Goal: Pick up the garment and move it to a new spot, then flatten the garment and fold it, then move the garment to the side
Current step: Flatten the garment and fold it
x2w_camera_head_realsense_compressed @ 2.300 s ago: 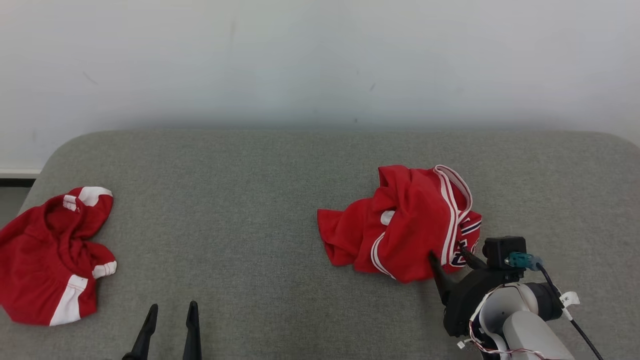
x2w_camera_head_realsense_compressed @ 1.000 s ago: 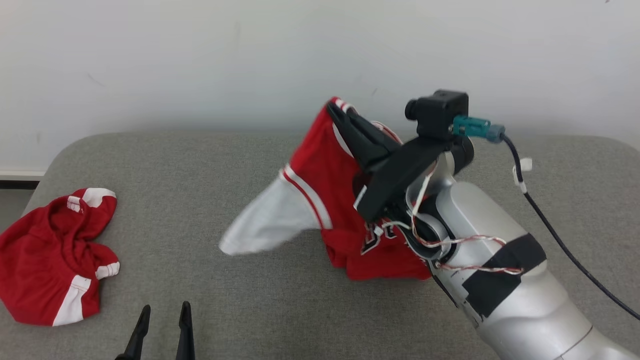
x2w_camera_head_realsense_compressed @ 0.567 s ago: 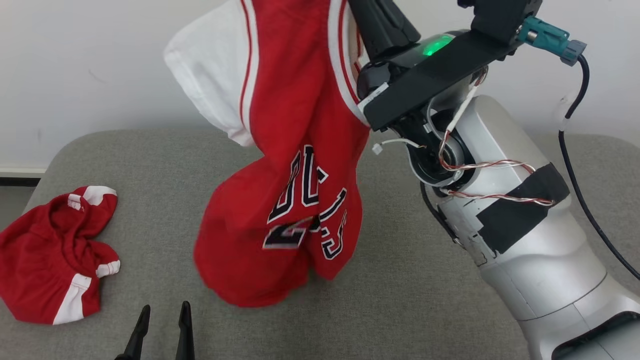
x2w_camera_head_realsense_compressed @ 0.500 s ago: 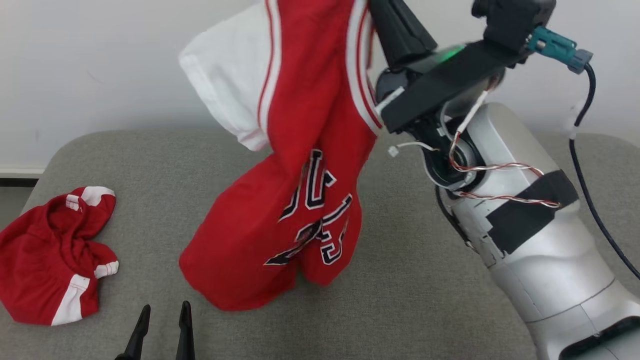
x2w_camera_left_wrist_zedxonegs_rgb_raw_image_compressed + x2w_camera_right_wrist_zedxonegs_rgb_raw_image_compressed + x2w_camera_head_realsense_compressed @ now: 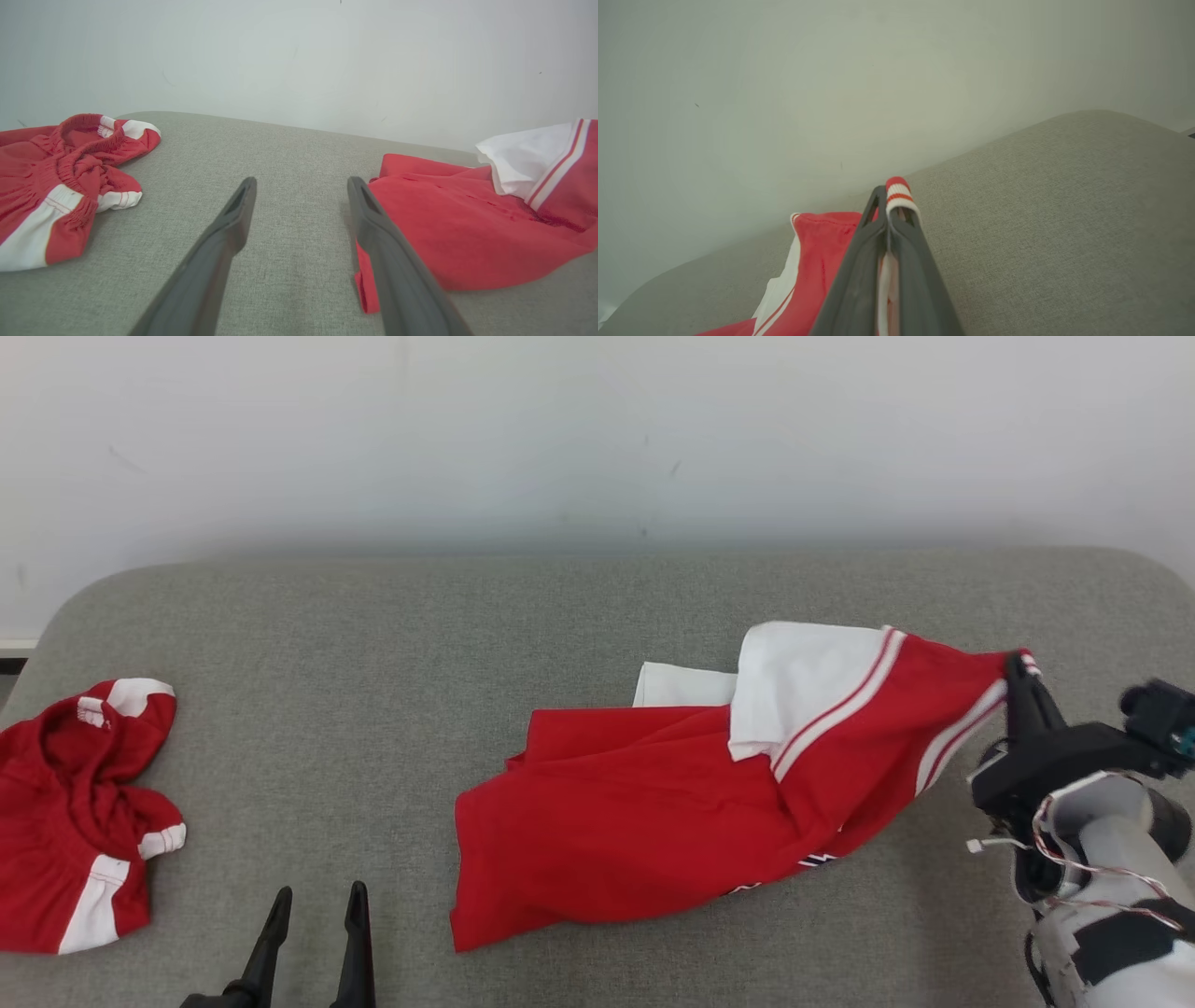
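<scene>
Two red garments are lying on the grey fabric-topped table (image 5: pixel 373 644) while the robot is working on the one at the right, a jersey (image 5: pixel 635 803). Its right claw (image 5: pixel 1018 665) is clamping shut on the striped band (image 5: pixel 899 192) at the right-hand corner of the cloth, and the band is poking out past the fingertips in the right wrist view. The jersey is spreading across the middle and right of the table. Its body is resting on the surface while the pinched corner is being held slightly up and out to the right. That pull appears to be drawing the fabric taut so that it lies longer and flatter.

A white panel (image 5: pixel 803 681) is lapping over the red on the far side and creases are running through the near half, so the flattening is looking unfinished, with folding yet to begin. The left claw (image 5: pixel 318 896) is hovering at the near edge with its fingers spread wide and nothing between them. It is sitting just left of the near-left corner, likely placed to take that corner for a two-armed stretch. The second garment (image 5: pixel 75 812) is sitting bunched at the left end, well apart, leaving working room in the centre. A pale wall (image 5: pixel 560 429) is closing off the far side.
</scene>
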### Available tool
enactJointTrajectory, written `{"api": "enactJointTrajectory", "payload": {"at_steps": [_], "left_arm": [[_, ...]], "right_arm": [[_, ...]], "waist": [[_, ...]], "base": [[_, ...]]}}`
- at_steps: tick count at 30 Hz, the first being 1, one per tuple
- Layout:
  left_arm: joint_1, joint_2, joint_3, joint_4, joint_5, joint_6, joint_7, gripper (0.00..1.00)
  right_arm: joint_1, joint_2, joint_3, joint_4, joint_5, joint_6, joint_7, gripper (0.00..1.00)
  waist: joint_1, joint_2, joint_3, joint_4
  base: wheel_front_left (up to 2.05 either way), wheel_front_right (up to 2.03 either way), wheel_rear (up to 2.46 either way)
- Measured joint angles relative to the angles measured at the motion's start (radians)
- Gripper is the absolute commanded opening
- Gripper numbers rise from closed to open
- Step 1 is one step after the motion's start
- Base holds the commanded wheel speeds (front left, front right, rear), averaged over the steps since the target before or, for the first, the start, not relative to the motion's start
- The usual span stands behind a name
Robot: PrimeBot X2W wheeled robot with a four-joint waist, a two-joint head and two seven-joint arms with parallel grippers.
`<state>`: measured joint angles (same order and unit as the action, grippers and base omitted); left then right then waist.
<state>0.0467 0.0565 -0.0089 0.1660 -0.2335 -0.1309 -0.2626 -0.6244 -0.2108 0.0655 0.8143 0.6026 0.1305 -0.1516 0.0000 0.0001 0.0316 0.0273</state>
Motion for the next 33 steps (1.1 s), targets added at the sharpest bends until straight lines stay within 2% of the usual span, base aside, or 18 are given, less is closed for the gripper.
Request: {"api": "enactJointTrajectory", "payload": {"at_steps": [8, 14, 15, 16, 20, 25, 29, 33], "left_arm": [[-0.023, 0.0, -0.009, 0.005, 0.001, 0.0, 0.0, 1.0], [-0.027, 0.001, -0.014, 0.008, 0.002, 0.0, 0.0, 1.0], [-0.027, 0.002, -0.016, 0.008, 0.002, 0.0, 0.0, 1.0], [-0.028, 0.003, -0.017, 0.009, 0.002, 0.0, 0.0, 1.0], [-0.028, 0.004, -0.019, 0.013, 0.002, 0.0, 0.0, 1.0], [-0.026, 0.003, -0.017, 0.016, 0.001, 0.0, 0.0, 1.0], [-0.009, 0.003, -0.015, 0.019, 0.0, 0.0, 0.0, 1.0], [0.0, 0.002, -0.01, 0.017, 0.0, 0.0, 0.0, 1.0]], "right_arm": [[0.106, 0.016, -0.299, 0.078, -0.046, 0.0, -0.06, 0.0], [0.139, 0.033, -0.455, 0.126, -0.106, 0.0, -0.067, 0.0], [0.14, 0.04, -0.47, 0.135, -0.118, 0.0, -0.056, 0.18], [0.141, 0.049, -0.481, 0.142, -0.13, 0.0, -0.044, 1.0], [0.169, 0.078, -0.489, 0.158, -0.202, 0.0, 0.015, 1.0], [0.223, 0.078, -0.469, 0.118, -0.353, 0.0, 0.105, 1.0], [0.271, 0.081, -0.487, -0.007, -0.464, 0.0, 0.187, 1.0], [0.331, 0.119, -0.481, -0.233, -0.549, 0.0, 0.262, 1.0]], "waist": [[0.0001, 0.0, 0.02, -0.019], [0.0, 0.0, 0.021, -0.023], [0.0, 0.0, 0.021, -0.023], [0.0, 0.0, 0.02, -0.023], [0.0, 0.0, 0.014, -0.021], [0.0, -0.0001, -0.002, -0.018], [0.0, 0.0, -0.023, -0.017], [-0.0001, -0.0001, -0.044, -0.017]], "base": [[0.0, 0.0, 0.0], [0.0, 0.0, 0.0], [0.0, 0.0, 0.0], [0.0, 0.0, 0.0], [0.0, 0.0, 0.0], [0.0, 0.0, 0.0], [0.0, 0.0, 0.0], [0.0, 0.0, 0.0]]}}
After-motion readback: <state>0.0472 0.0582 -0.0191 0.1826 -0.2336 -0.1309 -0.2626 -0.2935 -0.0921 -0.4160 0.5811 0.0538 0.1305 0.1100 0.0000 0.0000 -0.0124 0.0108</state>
